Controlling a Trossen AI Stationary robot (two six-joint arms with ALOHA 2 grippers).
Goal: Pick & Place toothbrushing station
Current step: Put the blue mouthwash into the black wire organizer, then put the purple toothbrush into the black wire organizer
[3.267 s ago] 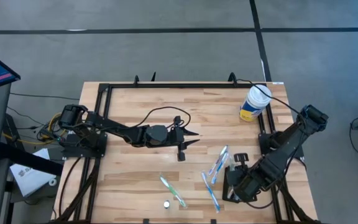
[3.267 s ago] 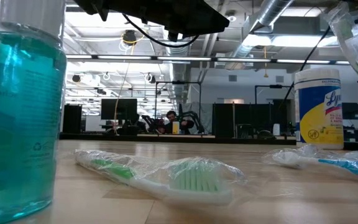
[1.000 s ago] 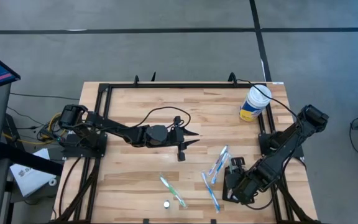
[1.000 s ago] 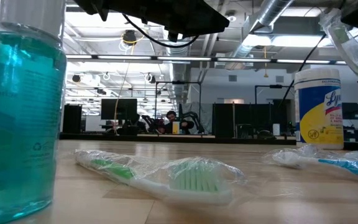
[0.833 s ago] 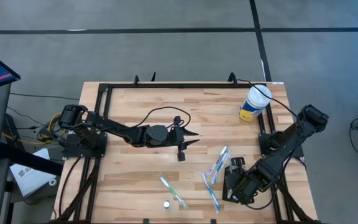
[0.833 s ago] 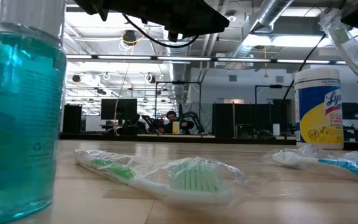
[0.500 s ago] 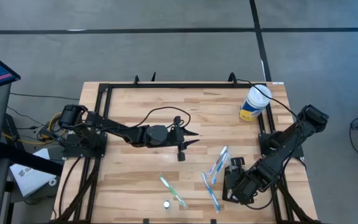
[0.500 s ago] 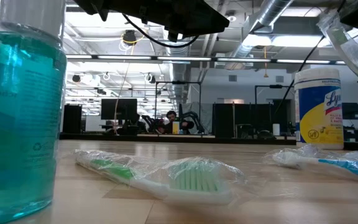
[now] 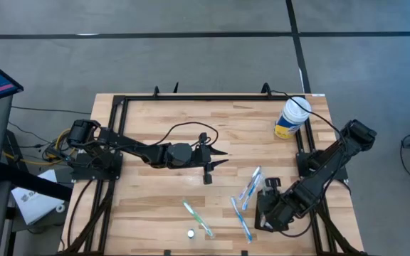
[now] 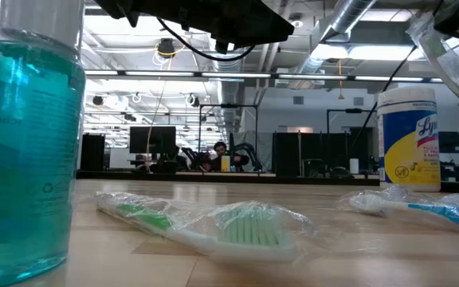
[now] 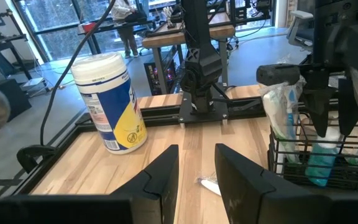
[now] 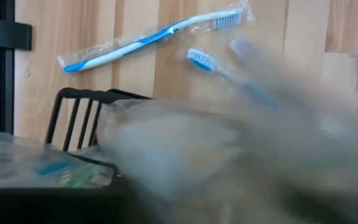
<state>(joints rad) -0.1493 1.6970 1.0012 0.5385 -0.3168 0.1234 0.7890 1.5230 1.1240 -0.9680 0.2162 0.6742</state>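
Black wire-mesh toothbrushing station [image 11: 319, 155] holds crinkly plastic-wrapped brushes on pale wood.

The left gripper [image 11: 196, 165] holds nothing, its two dark fingers [image 11: 164, 175] apart. Ahead and to one side stands a white-lidded canister [image 11: 110, 101]; on the opposite side, the right gripper [image 11: 328, 115] reaches into a black wire holder [image 11: 303, 163] with wrapped toothbrushes [image 11: 283, 115].

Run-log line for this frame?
left gripper: waiting at centre, jaws open, empty | right gripper: above toothbrushing station | station: front right, wrapped toothbrushes inside
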